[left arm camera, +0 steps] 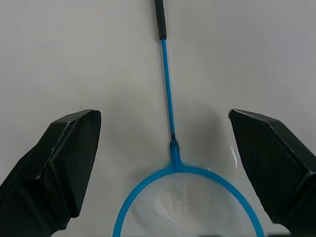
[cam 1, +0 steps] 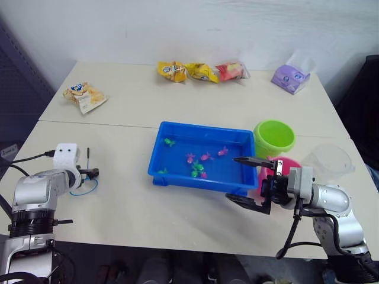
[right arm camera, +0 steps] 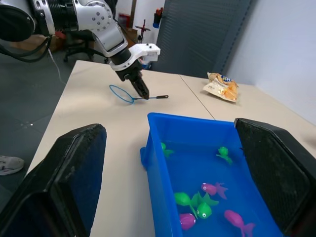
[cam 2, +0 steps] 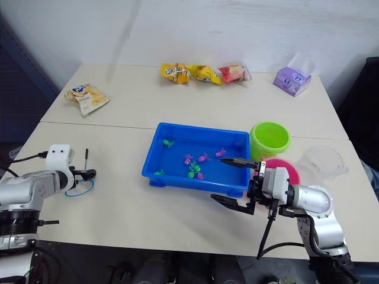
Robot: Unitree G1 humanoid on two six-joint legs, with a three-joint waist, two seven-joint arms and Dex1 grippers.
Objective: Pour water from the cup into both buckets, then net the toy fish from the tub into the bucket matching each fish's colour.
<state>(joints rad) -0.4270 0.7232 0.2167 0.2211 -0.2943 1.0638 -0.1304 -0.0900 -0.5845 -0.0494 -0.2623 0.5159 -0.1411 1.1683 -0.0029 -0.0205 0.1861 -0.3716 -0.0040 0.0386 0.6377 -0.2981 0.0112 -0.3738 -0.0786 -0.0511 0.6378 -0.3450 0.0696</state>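
The blue tub (cam 1: 189, 179) sits mid-table with several green and pink toy fish (cam 1: 195, 170) in water. Right of it stand the lime green bucket (cam 1: 274, 137) and the pink bucket (cam 1: 291, 164), the pink one partly hidden behind my right gripper (cam 1: 246, 180), which is open and hovers at the tub's near right corner. The clear cup (cam 1: 330, 158) stands further right. The net (cam 1: 83, 188) lies flat on the table at the left. My left gripper (left arm camera: 163, 118) is open just above it, one finger on each side of the stick where it joins the hoop (left arm camera: 187, 197).
Three snack bags (cam 1: 202, 72) and a purple tissue pack (cam 1: 290, 77) lie along the table's far edge. Another snack bag (cam 1: 86, 96) lies at the far left. A seam crosses the table behind the tub.
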